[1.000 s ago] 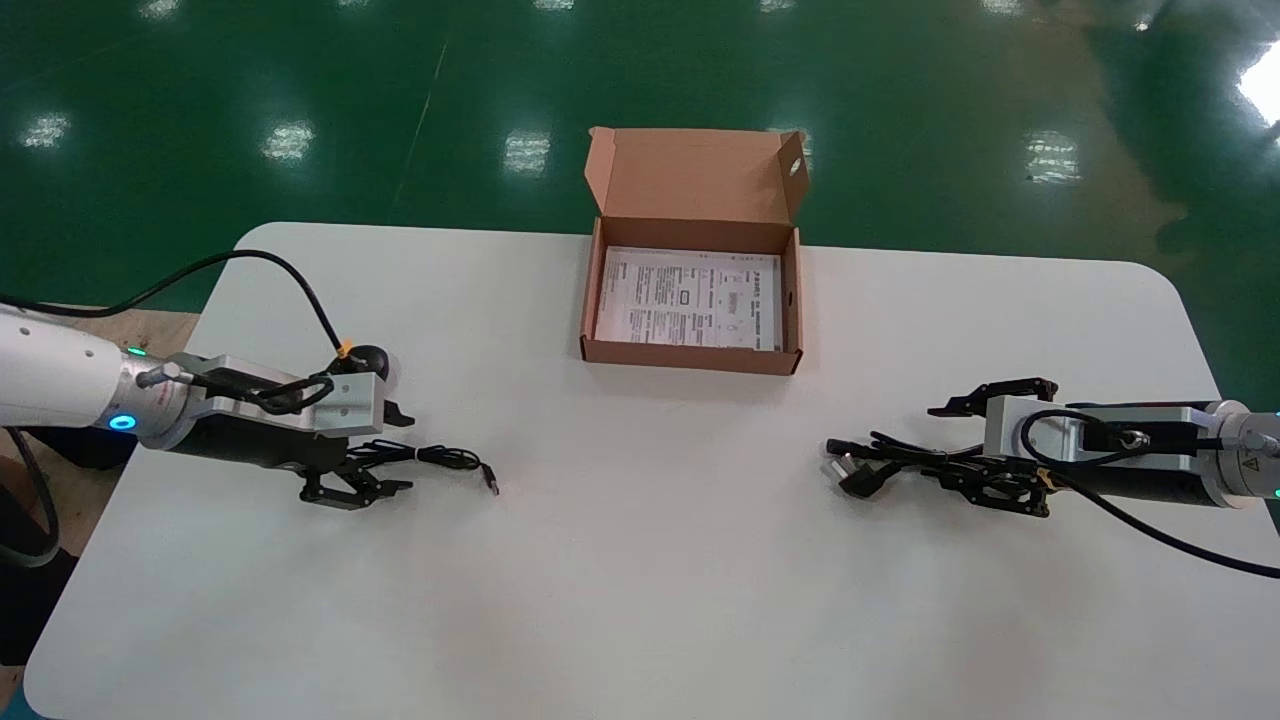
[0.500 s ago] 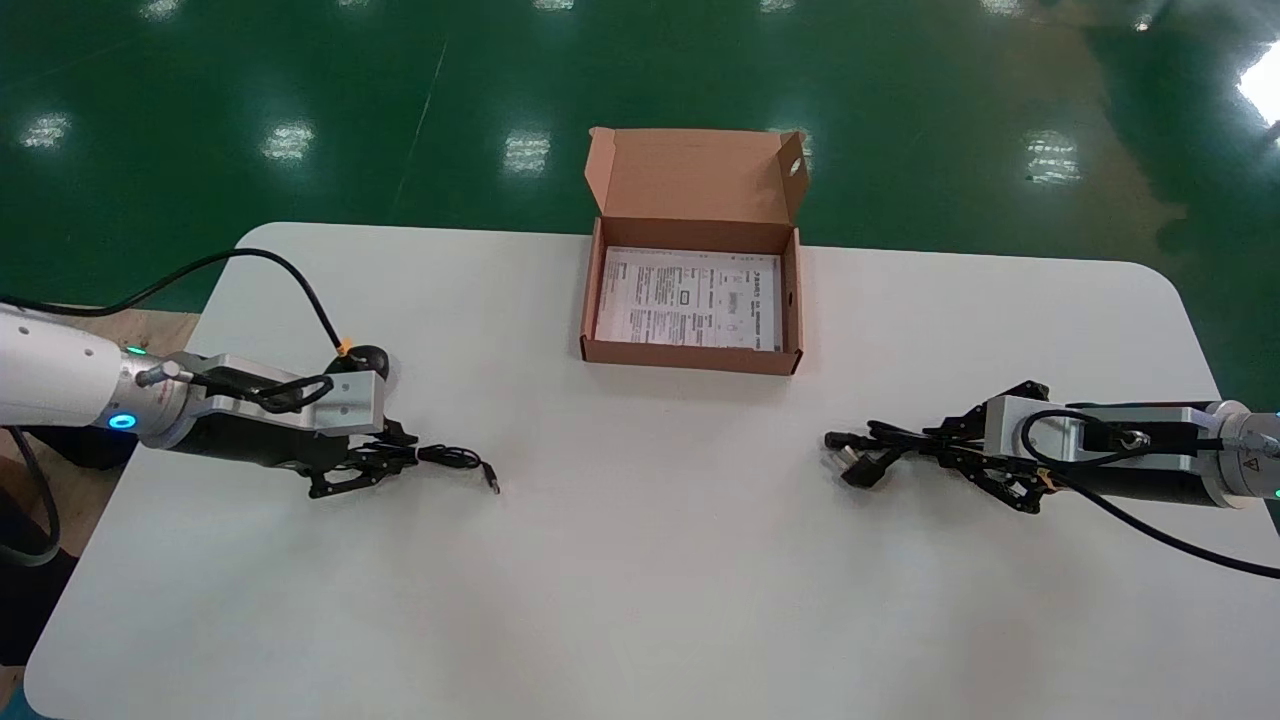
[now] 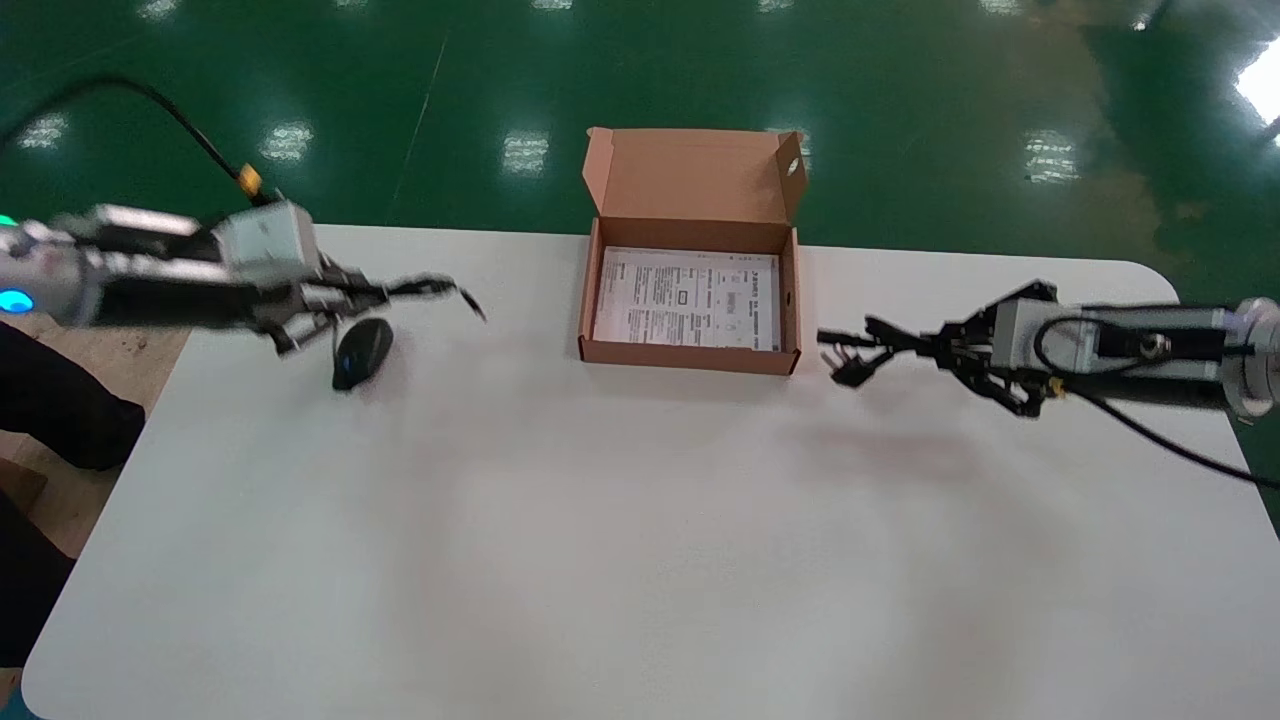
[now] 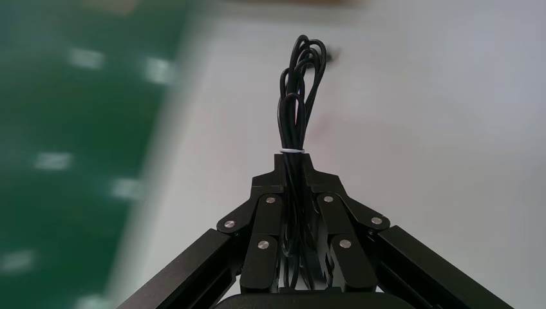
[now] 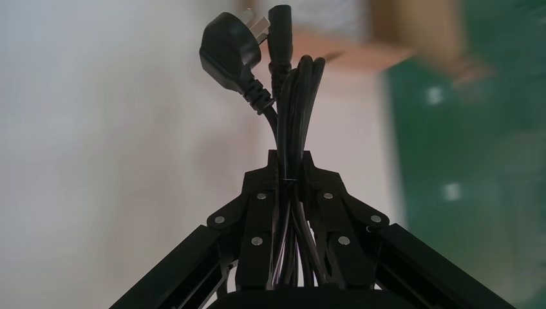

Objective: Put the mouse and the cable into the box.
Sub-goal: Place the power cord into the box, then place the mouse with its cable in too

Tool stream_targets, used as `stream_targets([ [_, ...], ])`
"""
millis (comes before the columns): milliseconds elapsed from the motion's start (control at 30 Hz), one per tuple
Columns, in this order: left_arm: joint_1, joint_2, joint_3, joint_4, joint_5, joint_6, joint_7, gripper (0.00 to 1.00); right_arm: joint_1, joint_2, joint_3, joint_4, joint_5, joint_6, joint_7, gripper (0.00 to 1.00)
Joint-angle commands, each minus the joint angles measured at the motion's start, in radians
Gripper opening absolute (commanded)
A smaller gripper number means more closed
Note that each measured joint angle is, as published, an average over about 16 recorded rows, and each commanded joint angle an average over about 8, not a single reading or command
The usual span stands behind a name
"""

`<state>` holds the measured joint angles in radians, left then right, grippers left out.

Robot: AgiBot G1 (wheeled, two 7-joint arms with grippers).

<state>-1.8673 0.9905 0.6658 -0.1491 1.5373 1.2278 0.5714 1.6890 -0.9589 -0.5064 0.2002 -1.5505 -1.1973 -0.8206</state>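
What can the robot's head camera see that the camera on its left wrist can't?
Only the head view shows the black mouse on the table, the printed sheet inside the open box, and the right gripper shut on a power cable with a plug. Only the left wrist view shows the thin white tie around the bundled cable. Both show the left gripper shut on that bundled cable, above the white table.
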Motion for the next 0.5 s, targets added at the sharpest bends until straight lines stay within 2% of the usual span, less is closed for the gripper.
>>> stream_targets([
  [33,-0.040,-0.035,-0.032,-0.022,-0.042,-0.017,0.011,0.00,0.038,-0.002,0.007,0.025,0.009,-0.002,-0.004,0.00],
  [333,-0.088,-0.031,-0.123,-0.193,-0.171,-0.056,0.074,0.00,0.027,-0.213,0.027,0.037,0.024,0.266,-0.062,0.00],
  [500,-0.067,-0.013,-0.149,-0.233,-0.211,-0.064,0.105,0.00,0.004,-0.325,0.022,-0.005,0.017,0.362,-0.106,0.00],
])
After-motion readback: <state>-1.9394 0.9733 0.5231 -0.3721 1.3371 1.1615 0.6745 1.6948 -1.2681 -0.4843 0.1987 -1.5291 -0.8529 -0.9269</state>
